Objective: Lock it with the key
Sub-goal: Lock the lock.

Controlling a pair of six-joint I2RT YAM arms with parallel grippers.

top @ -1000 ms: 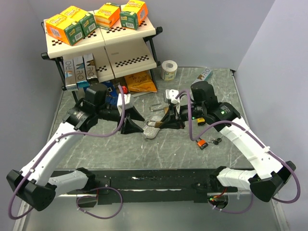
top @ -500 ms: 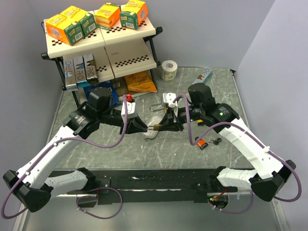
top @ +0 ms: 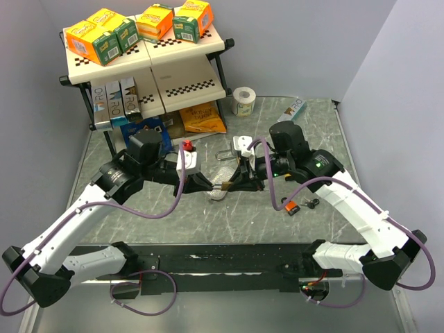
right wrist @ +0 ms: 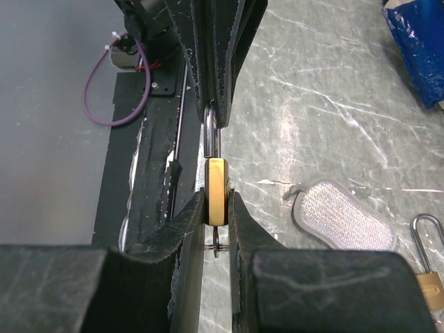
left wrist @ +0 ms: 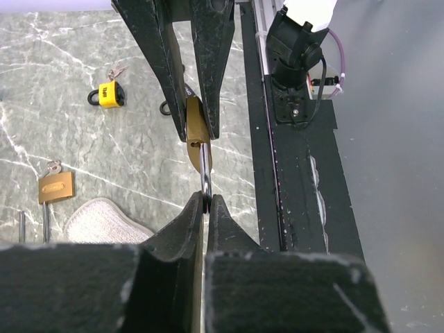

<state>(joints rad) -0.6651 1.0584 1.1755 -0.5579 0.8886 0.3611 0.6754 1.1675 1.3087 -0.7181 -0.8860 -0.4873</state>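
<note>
Over the counter, my left end effector pinches the shackle of the padlock; my right end effector clamps its brass body, held between both.

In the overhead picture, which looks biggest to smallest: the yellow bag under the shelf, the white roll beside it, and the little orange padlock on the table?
1. yellow bag, largest, even with the shelf perhaps hiding part of it
2. white roll
3. orange padlock, clearly smallest
</note>
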